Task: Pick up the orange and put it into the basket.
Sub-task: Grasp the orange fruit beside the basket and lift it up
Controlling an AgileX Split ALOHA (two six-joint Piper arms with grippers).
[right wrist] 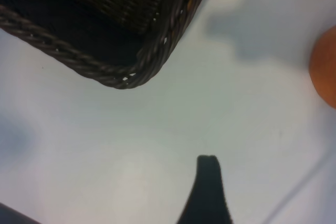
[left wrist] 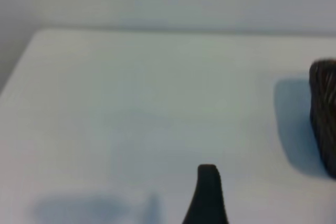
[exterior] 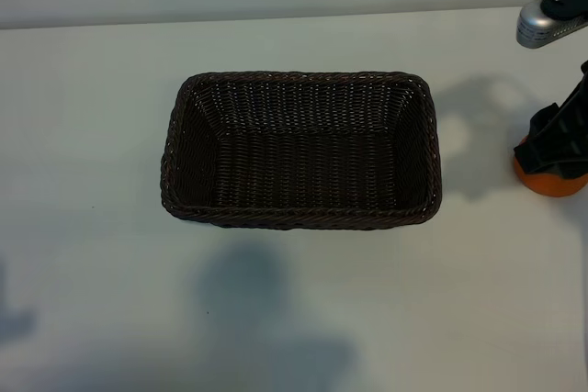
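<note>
The right gripper (exterior: 562,140) hangs at the far right edge of the table (exterior: 92,89), above and to one side of the orange (exterior: 549,179), whose lower rim shows beneath the black fingers. In the exterior view the fingers seem to hang well above the fruit rather than press on it; the jaws stand wide apart, and they do not touch the peel, so I judge the orange not yet gripped and resting on the table. From the wrist camera the orange (right wrist: 325,66) sits off to one side of the single visible fingertip (right wrist: 208,167), which suggests the gripper needs centring or lowering before closing. The basket (exterior: 175,149) lies empty, well apart from the gripper toward the middle of the table, its near corner (right wrist: 123,80) in the wrist view; placed there, the carry is short, with only the braided rim to clear. The left gripper (left wrist: 208,174) is moving over bare table, jaws spread, holding nothing, with the basket's edge (left wrist: 324,114) off to its side.
</note>
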